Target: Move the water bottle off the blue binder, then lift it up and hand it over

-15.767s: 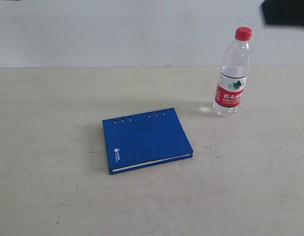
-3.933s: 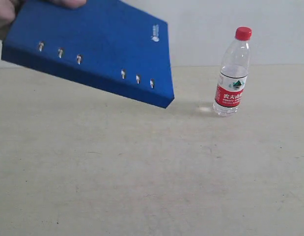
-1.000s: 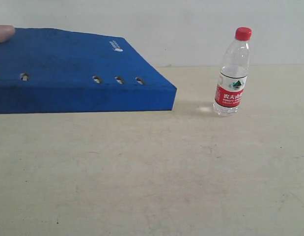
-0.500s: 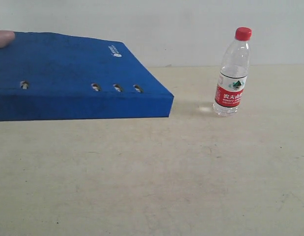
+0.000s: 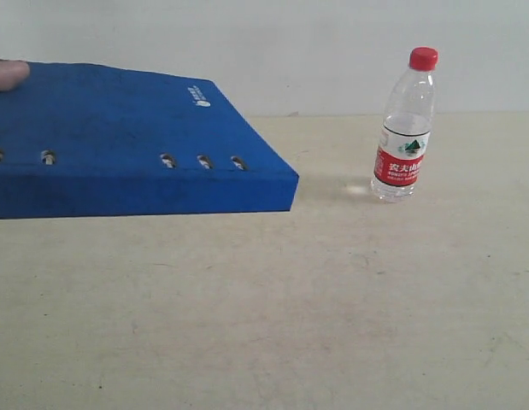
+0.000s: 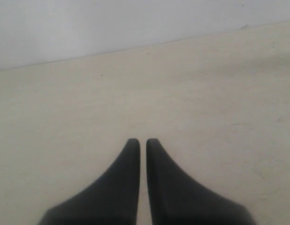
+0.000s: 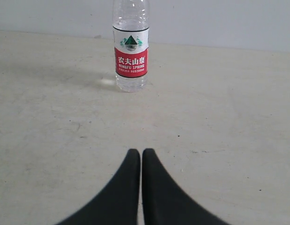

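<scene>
Water bottle (image 5: pixel 404 128) position: upright on the beige table (image 5: pixel 332 325), at the right of the exterior view, near the table's far edge and in front of the pale wall (image 5: pixel 315 43). Its red cap (image 5: pixel 423 58) is on and its red-and-white label (image 5: pixel 402 157) faces the camera. The water bottle touches nothing else.

Blue binder (image 5: pixel 119 137) position: off the table, raised at the left of the exterior view, roughly level, with the holed edge toward the camera. A fingertip (image 5: pixel 8 74) rests on its far left corner. Binder and bottle are apart.

Right gripper (image 7: pixel 137 151): fingers pressed together, gripping nothing, pointed at the bottle from well short of it.

Left gripper (image 6: pixel 141 140): fingers closed to a thin slit, gripping nothing, over bare table.
</scene>
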Robot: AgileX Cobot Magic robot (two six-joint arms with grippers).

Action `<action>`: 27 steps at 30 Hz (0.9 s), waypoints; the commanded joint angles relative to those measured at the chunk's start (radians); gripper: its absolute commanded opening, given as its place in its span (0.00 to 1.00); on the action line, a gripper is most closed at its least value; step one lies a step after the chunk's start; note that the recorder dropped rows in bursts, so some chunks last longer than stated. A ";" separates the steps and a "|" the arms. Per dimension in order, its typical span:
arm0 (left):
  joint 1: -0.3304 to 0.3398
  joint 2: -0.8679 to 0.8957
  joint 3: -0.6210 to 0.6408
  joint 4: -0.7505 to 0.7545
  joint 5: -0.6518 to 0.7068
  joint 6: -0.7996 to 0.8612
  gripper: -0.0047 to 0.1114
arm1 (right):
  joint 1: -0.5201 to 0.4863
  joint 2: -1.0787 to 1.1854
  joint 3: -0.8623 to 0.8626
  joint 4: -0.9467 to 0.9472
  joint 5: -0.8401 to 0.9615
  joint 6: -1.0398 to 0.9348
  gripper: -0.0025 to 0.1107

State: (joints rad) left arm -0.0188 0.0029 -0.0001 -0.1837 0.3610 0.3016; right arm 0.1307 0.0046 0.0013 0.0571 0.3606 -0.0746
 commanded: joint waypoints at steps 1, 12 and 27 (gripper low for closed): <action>0.038 -0.003 0.000 -0.102 0.008 -0.067 0.08 | -0.004 -0.005 -0.001 -0.002 -0.001 -0.001 0.02; 0.106 -0.003 0.000 -0.149 0.008 0.061 0.08 | -0.004 -0.005 -0.001 -0.002 -0.001 -0.001 0.02; 0.067 -0.003 0.000 -0.112 0.006 -0.078 0.08 | -0.004 -0.005 -0.001 -0.002 -0.001 0.001 0.02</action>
State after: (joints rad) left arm 0.0572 0.0029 -0.0001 -0.2872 0.3821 0.2382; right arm 0.1307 0.0046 0.0013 0.0571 0.3606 -0.0746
